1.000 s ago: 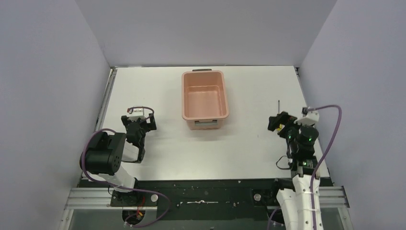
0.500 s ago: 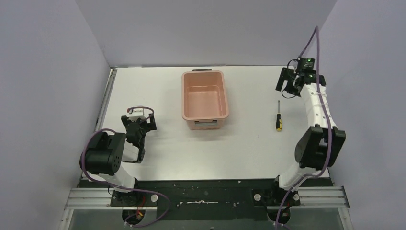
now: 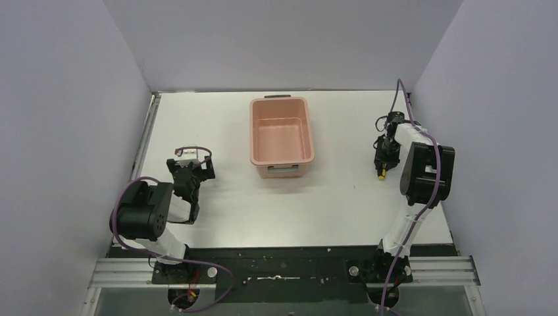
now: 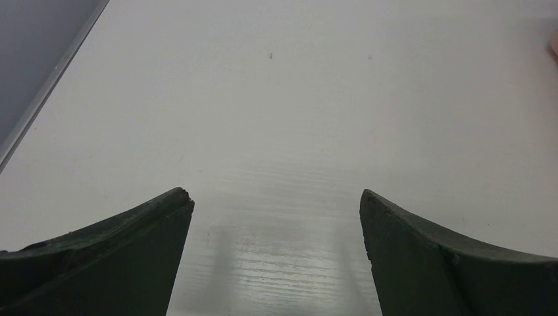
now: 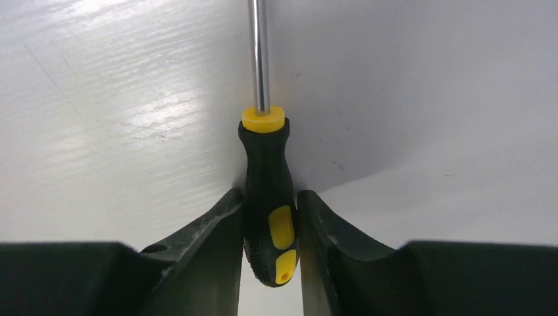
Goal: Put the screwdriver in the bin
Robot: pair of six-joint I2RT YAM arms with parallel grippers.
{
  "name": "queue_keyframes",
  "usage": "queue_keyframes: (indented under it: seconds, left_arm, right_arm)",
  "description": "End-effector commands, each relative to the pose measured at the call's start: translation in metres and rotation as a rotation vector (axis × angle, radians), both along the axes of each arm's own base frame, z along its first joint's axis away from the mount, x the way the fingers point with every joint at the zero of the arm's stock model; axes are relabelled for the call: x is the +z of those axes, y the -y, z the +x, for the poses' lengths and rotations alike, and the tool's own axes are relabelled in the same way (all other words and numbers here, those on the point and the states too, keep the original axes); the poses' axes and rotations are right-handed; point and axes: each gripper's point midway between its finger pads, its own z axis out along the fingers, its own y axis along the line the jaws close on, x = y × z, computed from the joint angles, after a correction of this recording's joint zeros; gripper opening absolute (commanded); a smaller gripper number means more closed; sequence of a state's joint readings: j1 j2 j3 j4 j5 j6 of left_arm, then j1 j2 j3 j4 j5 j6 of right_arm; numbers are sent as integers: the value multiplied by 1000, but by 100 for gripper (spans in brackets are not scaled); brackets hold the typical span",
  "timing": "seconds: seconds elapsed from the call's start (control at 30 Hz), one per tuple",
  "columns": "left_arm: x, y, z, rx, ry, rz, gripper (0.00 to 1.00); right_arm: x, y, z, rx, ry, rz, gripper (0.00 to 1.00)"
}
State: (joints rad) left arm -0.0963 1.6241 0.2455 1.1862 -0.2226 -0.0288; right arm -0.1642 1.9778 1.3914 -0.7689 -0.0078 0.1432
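White surface [image 3: 342, 210] carrying all items. Salmon-pink bin [image 3: 252, 131], upright and open-topped, with grey-brown handles at its short ends; it stands between the two sets of jaws, well apart from the right jaws on their left side, and ahead and to the right of the left jaws.

Right arm [image 3: 426, 174], folded forward, its right jaws pointing down at the surface. These jaws are clenched on the screwdriver [image 5: 266, 171]: one finger [image 5: 210, 230] presses each side of the black-and-yellow handle, and the bright metal shaft runs straight ahead out of the jaws, low along the surface.

Left arm [image 3: 146, 214], folded near its base. The left jaws are released and spread wide, with only the surface seen between them.
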Motion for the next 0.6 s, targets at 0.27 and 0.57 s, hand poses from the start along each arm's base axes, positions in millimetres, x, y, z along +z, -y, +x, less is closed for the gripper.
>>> queue_keyframes:
  seconds: [0.27, 0.57]
  left_arm:
    - [13, 2, 5, -15, 47, 0, 97]
    - [13, 2, 5, -16, 46, 0, 97]
  right_arm:
    - [122, -4, 55, -23, 218, -107, 0]
    - [244, -215, 87, 265, 571, 174, 0]
